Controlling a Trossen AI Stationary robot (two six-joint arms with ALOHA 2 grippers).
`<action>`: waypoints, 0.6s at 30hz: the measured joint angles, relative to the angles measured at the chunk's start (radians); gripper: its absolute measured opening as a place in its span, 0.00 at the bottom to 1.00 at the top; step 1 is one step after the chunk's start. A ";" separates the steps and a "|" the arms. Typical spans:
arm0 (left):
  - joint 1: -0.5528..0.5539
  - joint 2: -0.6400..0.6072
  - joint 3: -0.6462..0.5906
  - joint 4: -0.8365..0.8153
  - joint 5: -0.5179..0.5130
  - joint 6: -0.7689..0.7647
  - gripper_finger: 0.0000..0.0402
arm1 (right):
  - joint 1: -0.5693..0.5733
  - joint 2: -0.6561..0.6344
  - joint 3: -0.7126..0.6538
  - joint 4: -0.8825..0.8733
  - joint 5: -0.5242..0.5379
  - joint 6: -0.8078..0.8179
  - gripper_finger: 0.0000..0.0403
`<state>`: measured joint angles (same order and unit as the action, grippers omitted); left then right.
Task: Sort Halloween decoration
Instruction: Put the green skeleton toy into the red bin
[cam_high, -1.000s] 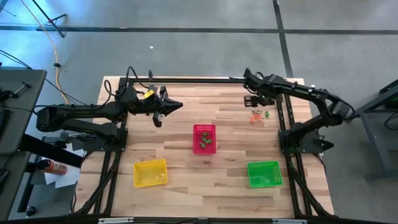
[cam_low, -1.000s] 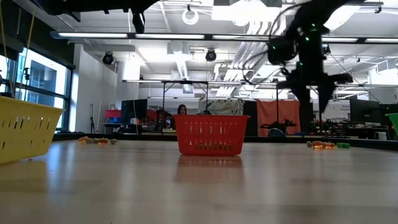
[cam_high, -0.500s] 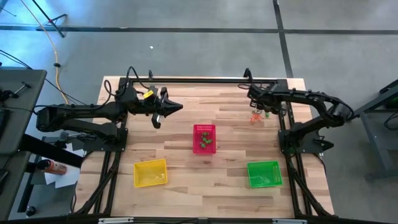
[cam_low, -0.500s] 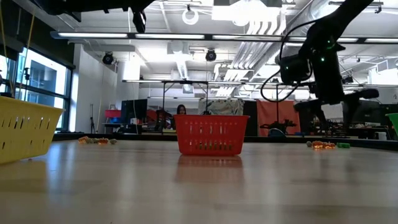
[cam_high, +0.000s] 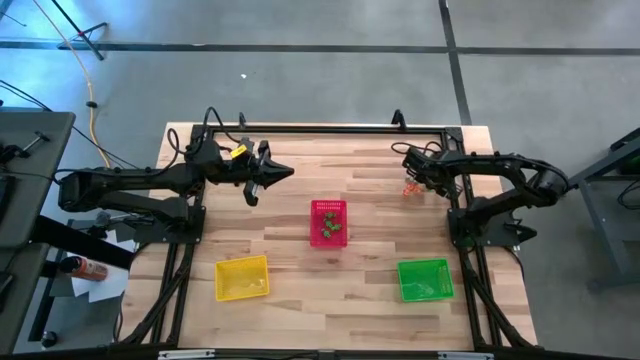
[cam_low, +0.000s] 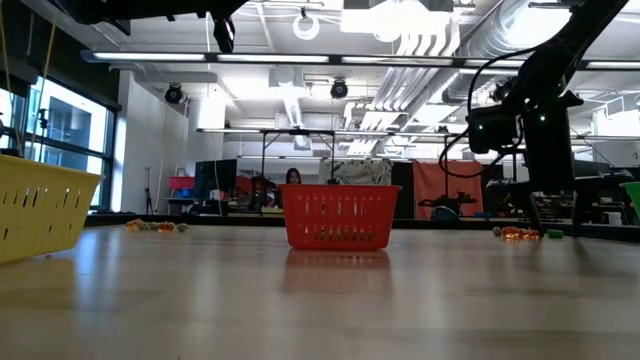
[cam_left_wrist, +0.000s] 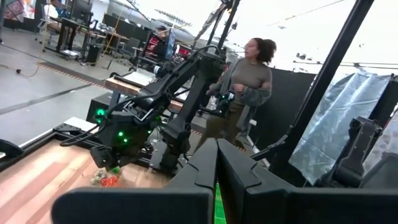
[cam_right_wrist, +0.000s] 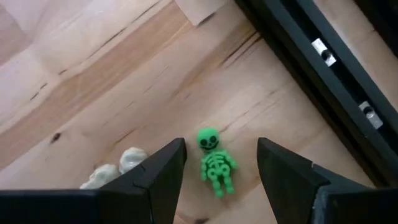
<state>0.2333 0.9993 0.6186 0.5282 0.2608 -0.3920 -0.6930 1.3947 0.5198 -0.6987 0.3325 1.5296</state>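
The Halloween decoration shows as a small heap of orange and green trinkets (cam_high: 411, 188) on the table's far right part. One of them is a green skeleton (cam_right_wrist: 214, 163) lying flat on the wood, with pale trinkets (cam_right_wrist: 118, 167) beside it. My right gripper (cam_right_wrist: 221, 171) points down just above the heap (cam_low: 520, 233), open, with one finger on either side of the skeleton and apart from it. My left gripper (cam_high: 288, 171) is shut on nothing and hangs high over the table's far left part. More trinkets (cam_low: 155, 227) lie at the left in the low view.
A red basket (cam_high: 329, 222) with a few green trinkets in it stands mid-table. A yellow basket (cam_high: 242, 277) is at the near left and a green basket (cam_high: 425, 279) at the near right. A black frame rail (cam_right_wrist: 323, 68) runs beside the skeleton. A person (cam_left_wrist: 245, 87) stands beyond the table.
My right gripper has come down toward the heap of trinkets and a little toward the table's near edge, rolling its wrist about on the way. Its fingers have stayed open.
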 joint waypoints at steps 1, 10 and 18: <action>0.000 0.000 0.000 0.000 0.000 0.000 0.00 | 0.000 0.000 -0.003 0.000 0.000 0.000 0.50; 0.003 0.000 0.000 0.000 -0.002 0.000 0.00 | 0.000 0.002 -0.004 0.011 -0.005 -0.122 0.24; 0.003 0.000 0.000 0.001 -0.003 -0.016 0.00 | 0.000 -0.019 -0.009 0.018 -0.002 -0.266 0.04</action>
<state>0.2363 0.9993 0.6186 0.5289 0.2581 -0.4081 -0.6931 1.3755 0.5109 -0.6807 0.3308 1.2632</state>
